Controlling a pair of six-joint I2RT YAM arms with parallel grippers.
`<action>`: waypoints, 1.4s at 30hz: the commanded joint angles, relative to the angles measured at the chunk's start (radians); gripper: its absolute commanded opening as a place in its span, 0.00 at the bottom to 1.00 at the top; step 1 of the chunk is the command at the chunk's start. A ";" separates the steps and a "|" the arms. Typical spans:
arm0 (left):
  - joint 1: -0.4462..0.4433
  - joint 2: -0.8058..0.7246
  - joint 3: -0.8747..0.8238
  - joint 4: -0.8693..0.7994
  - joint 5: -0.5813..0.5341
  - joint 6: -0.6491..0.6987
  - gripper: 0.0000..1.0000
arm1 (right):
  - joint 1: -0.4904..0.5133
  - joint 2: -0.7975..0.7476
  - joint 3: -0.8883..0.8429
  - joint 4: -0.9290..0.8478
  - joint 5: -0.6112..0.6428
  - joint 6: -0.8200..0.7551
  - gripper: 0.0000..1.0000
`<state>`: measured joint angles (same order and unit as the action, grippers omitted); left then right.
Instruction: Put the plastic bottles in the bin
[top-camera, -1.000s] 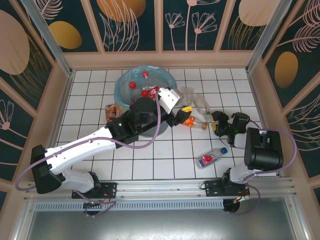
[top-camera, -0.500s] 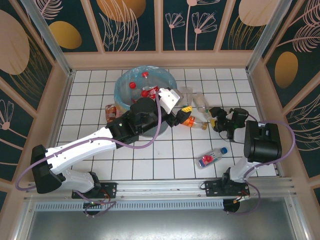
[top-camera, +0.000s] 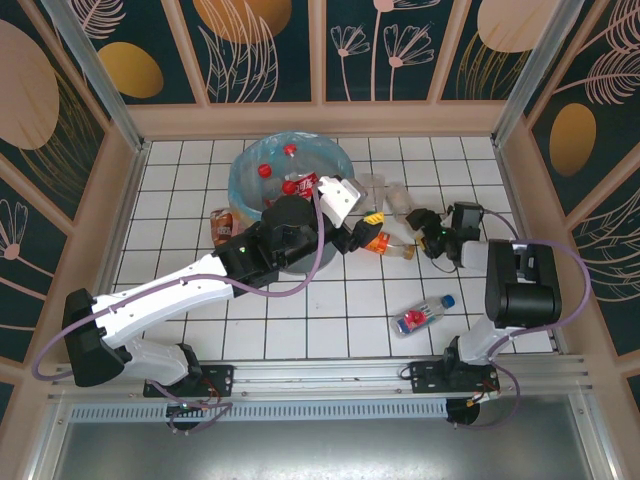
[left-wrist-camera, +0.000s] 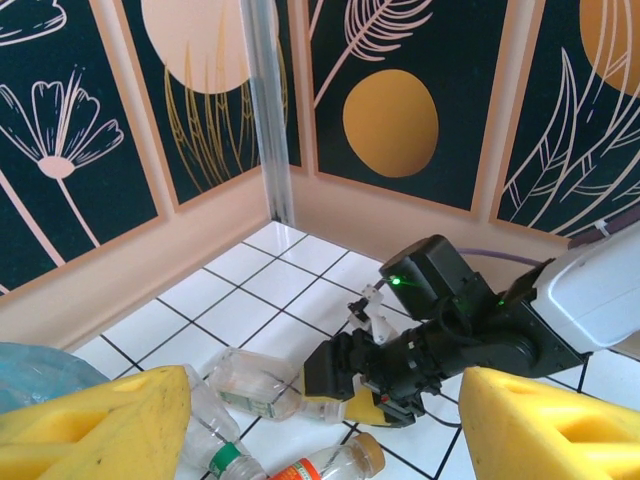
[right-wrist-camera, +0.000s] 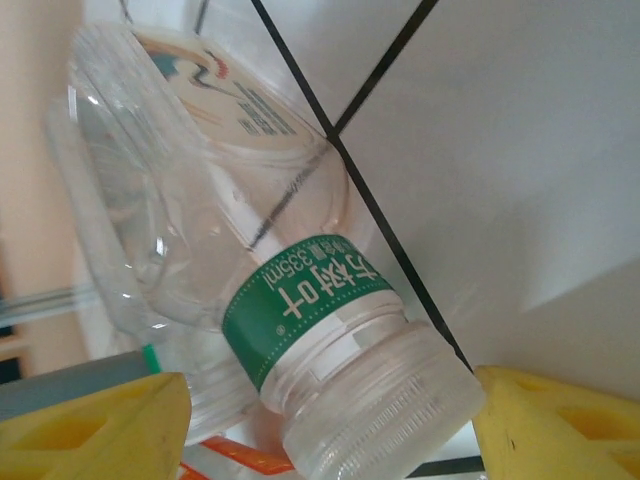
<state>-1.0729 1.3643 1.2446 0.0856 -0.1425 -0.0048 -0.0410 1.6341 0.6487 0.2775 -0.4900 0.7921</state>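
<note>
White tiled tabletop, boxed in by dark walls painted with pale flowers and orange discs. The bin, grey with a light-blue liner, sits near the far edge, a little left of centre. Several red-capped bottles lie inside it.

On the left end effector, the yellow fingers are spread wide, with nothing between them and nothing touched. It hangs above the tiles just right of the bin, over a cluster of loose clear bottles, among them an orange-capped bottle. The left arm reaches in a long diagonal from the near-left corner, crossing the bin's near side.

The right end effector has its fingers parted either side of the cap end of a lying green-labelled bottle. There is a clear gap on one side. The other finger is at the cap, and I cannot tell whether it touches. The right arm rises from the near edge on the right side, folded, with its wrist low over the tiles and turned toward the left end effector.

A blue-capped bottle lies alone toward the near edge, right of centre. A brown-labelled bottle lies just beside the bin's left side.
</note>
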 joint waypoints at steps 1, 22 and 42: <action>-0.005 -0.004 -0.013 0.018 -0.016 -0.013 0.71 | 0.027 0.008 0.075 -0.234 0.242 -0.174 0.76; -0.004 -0.045 -0.035 0.008 -0.051 0.007 0.72 | 0.131 0.158 0.368 -0.486 0.347 -0.555 0.80; -0.004 -0.052 -0.059 0.000 -0.067 -0.004 0.73 | 0.154 0.272 0.542 -0.569 0.468 -0.819 0.76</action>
<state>-1.0737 1.3396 1.1873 0.0845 -0.1928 -0.0040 0.1009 1.8969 1.1664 -0.2699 0.0025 0.0422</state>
